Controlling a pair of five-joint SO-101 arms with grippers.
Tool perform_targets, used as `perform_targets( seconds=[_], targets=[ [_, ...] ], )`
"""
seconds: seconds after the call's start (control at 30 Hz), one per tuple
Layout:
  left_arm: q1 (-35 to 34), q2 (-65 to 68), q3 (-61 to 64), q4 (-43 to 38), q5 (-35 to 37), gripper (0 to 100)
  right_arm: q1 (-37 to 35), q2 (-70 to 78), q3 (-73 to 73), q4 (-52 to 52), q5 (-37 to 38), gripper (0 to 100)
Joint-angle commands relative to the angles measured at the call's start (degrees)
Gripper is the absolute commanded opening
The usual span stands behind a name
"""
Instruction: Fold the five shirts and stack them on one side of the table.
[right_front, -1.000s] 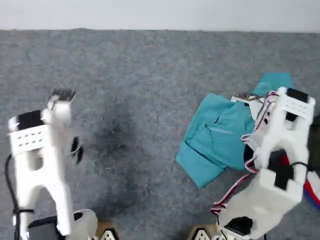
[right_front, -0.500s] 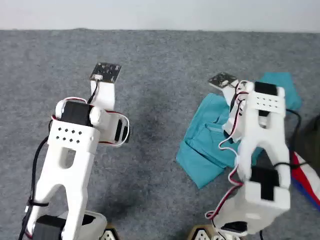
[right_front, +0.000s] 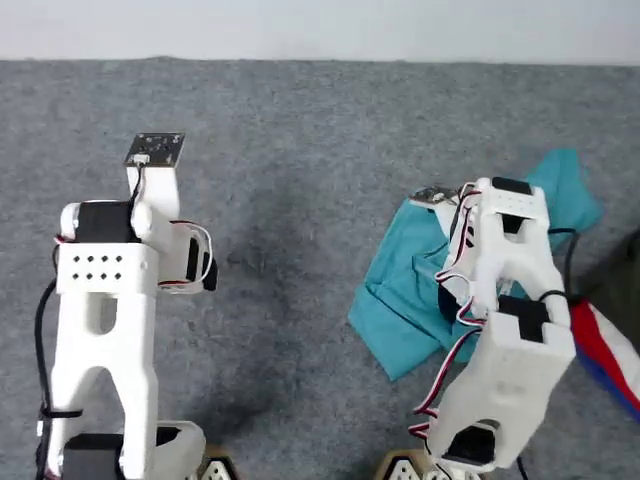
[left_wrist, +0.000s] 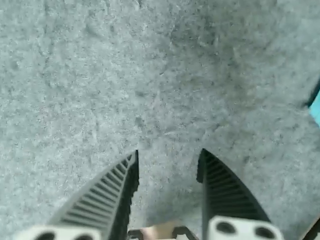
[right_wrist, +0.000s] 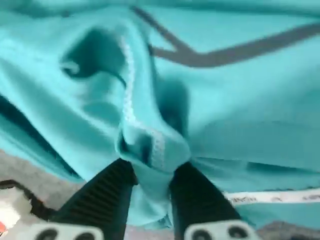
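**Right pincer clamped on teal shirt, left pincer open over bare felt**

The right pincer is closed on a raised fold of the crumpled teal fabric shirt. In the right wrist view its two black ribbed fingers stand close together with the bunched cloth squeezed between them. A line of white stitching runs down the fold and into the grip. Beyond the fingertips the teal fabric shirt spreads in loose creases, crossed by a dark grey stripe. A thin white tape lies across the cloth just beside one finger.

From above, the right arm hangs over the shirt's middle and covers part of it. The garment lies rumpled on the grey felt table cover, spreading out on both sides of the arm. A red, white and blue cloth lies near, on the arm's outer side, at the table's edge.

The left pincer stands well apart from the shirt. Its fingers are spread wide and hold nothing, with grey felt table cover showing in the gap between them and beyond the tips.
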Motion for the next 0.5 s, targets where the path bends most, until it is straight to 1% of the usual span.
perform_targets(
  seconds=[0.0,0.13,0.23,0.37,0.47],
  targets=[
    [0.0,-0.1,-2.1,1.6,-1.3,19,0.2,-5.9,-3.2,4.3,-0.5,1.0],
    [2.0,-0.1,-2.1,0.7,-1.3,19,1.5,-13.8,-4.0,9.0,-0.1,0.9],
    [5.0,-0.1,-2.1,-0.4,-1.3,19,4.4,-19.9,-3.9,14.1,4.0,0.9],
    [9.8,-0.1,-2.1,-1.8,-1.3,19,14.7,-27.1,-0.6,14.7,11.2,0.9],
    [13.0,0.0,-2.1,-3.5,-1.2,19,23.5,-30.0,4.4,14.6,19.7,0.9]
  ],
)
